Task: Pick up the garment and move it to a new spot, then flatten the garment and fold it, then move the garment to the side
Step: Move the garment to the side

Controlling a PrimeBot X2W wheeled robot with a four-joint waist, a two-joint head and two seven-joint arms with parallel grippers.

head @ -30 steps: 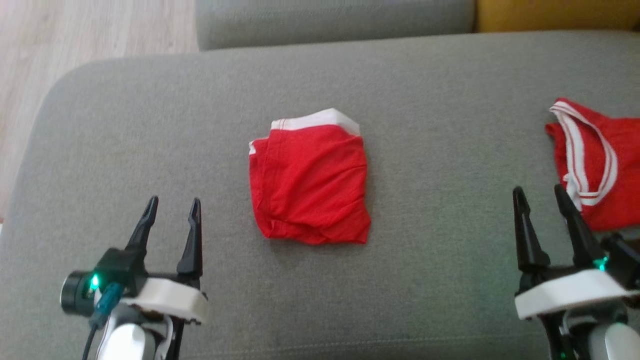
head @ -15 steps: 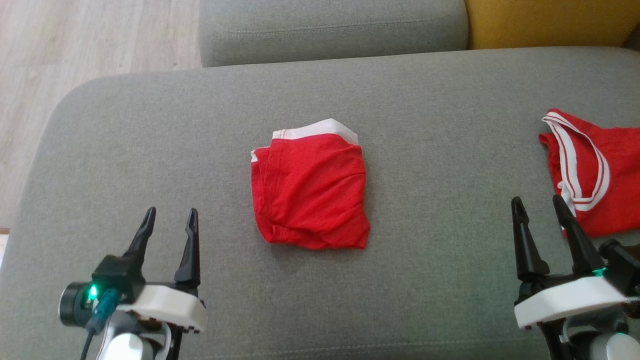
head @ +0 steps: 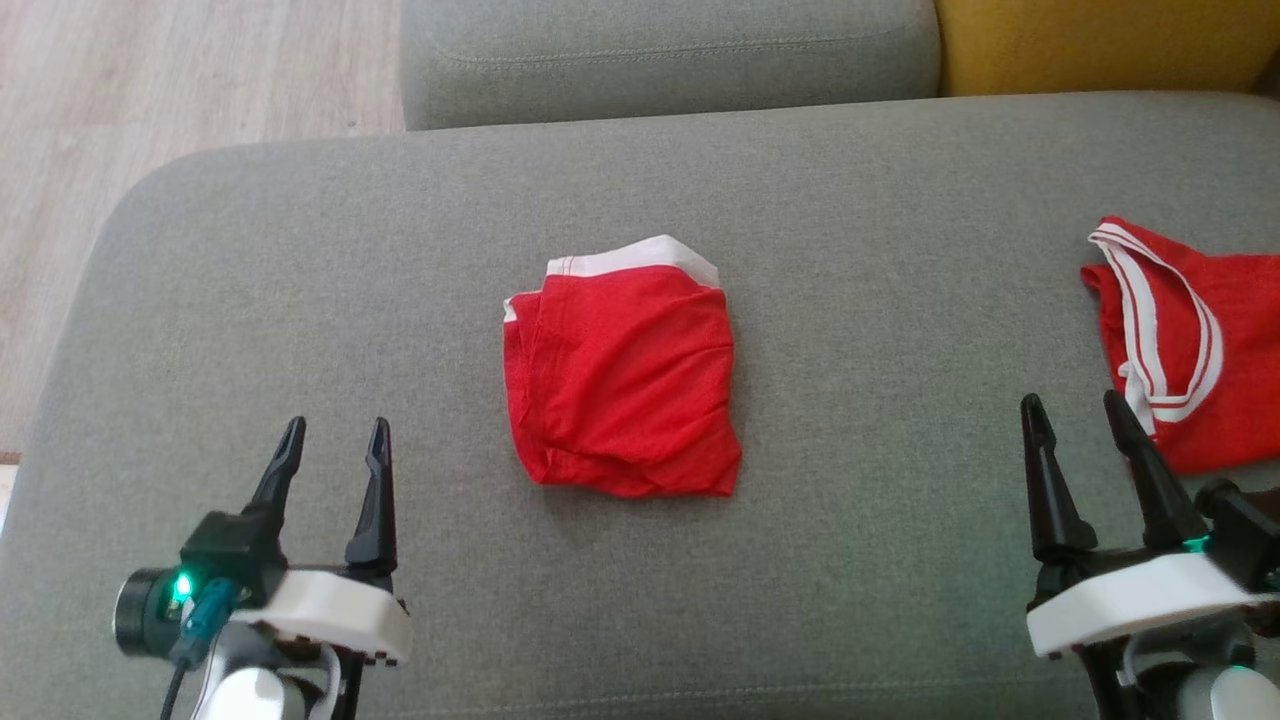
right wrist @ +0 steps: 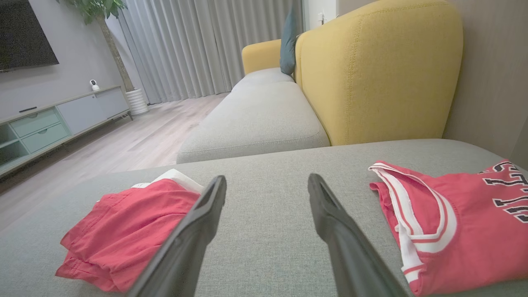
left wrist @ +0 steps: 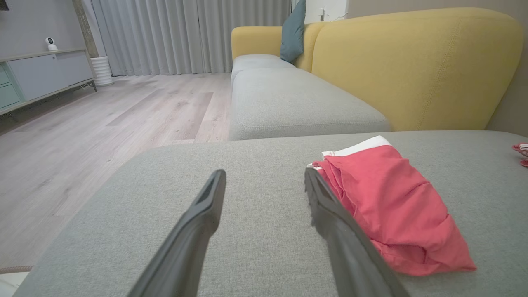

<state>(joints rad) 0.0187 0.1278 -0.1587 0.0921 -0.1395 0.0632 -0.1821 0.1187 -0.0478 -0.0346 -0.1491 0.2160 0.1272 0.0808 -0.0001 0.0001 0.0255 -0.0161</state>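
Supervisor: Garment location, please?

Operator: I have the folded red fabric garment with a white waistband (head: 622, 385) lying in the middle of the wide grey upholstered seat (head: 300, 250). It is flat on the fabric, with the waistband along its far edge and a few soft creases across the top layer.

Supervisor: And your grippers?

Operator: Both are released, fingers spread wide with nothing between them. My left gripper (head: 337, 428) is over the near left part of the seat, apart from the garment. In its wrist view the garment lies just to the right of the right-hand finger. My right gripper (head: 1071, 400) is over the near right part, well apart from the garment.

Supervisor: Anything close to the right one?

Operator: A red jersey with white striped trim and dark lettering (right wrist: 462, 222) lies at the seat's right end. From the head camera one finger overlaps its lower edge. From the right wrist it lies just beside that finger, and I cannot tell whether they touch.

Supervisor: Surroundings?

Operator: Beyond the seat I see a second grey seat cushion (head: 660, 50), a yellow upholstered backrest (left wrist: 412, 62) and, to the left, pale wood floor (head: 150, 80).
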